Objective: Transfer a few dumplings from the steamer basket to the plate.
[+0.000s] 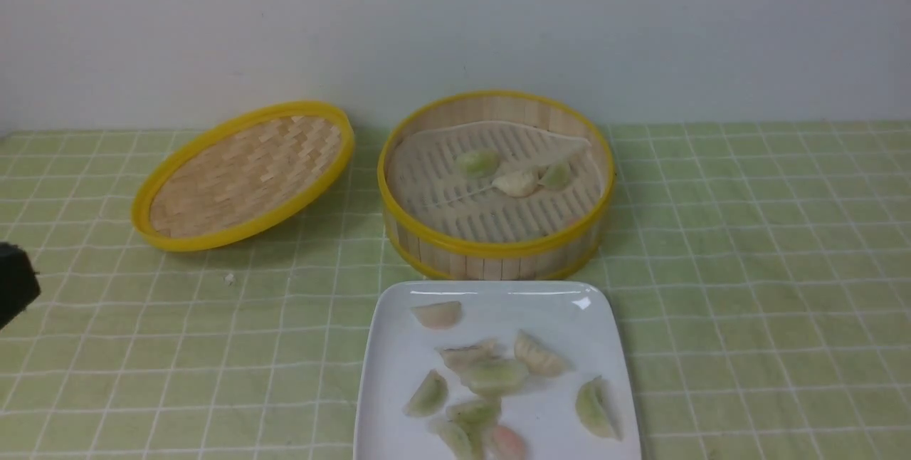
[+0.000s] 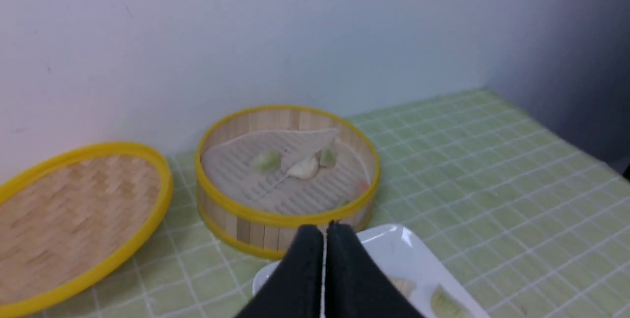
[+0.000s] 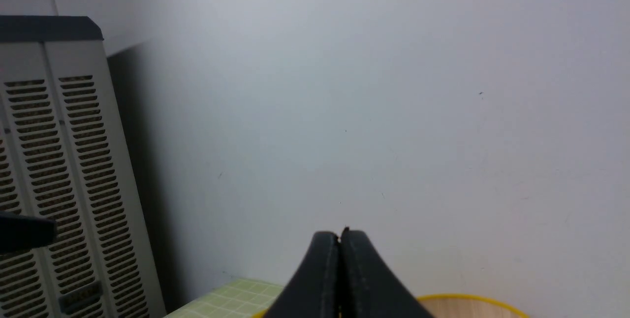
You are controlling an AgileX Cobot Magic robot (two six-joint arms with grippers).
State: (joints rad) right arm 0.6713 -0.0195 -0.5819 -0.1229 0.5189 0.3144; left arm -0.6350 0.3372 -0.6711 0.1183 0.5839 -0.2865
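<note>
Counts: 1 steamer basket (image 1: 491, 246), 1 plate (image 1: 398, 367), 1 lid (image 1: 242, 175), 2 grippers.

Dumplings (image 1: 495, 376): 9 on the plate, 3 plainly visible in the basket (2 green, 1 cream). The left wrist view hints at a pinkish one and a green one against the basket's near wall, but it's too blurry to count them.

Left gripper (image 2: 325, 228): fingers (image 2: 302, 264) are pressed together with only a hairline seam between them, nothing held. It is raised well to the left of the plate, tips toward the basket, touching neither.

Right gripper (image 3: 339, 235): fingers (image 3: 364, 273) are likewise fully together and empty. It's raised and faces the wall (image 3: 374, 111), with a grey vented panel (image 3: 59, 185) off to one side.

Layout in the front view: the basket sits mid-table on the green checked tablecloth (image 1: 769, 268), upright, its pale liner (image 1: 491, 214) partly folded up at the far side. The plate is just in front of the basket; can't tell if they touch. The lid is left of the basket, woven face showing, tilted with its right edge higher.

Axes on the plate:
- The pinkish dumpling at the far edge lies left-right.
- The green one at the right edge runs roughly near-far.
- The green one on the left lies diagonal.
- The middle cluster overlaps, with mixed headings.

In the basket:
- The far green one lies left-right.
- The cream and second green one touch, side by side.
</note>
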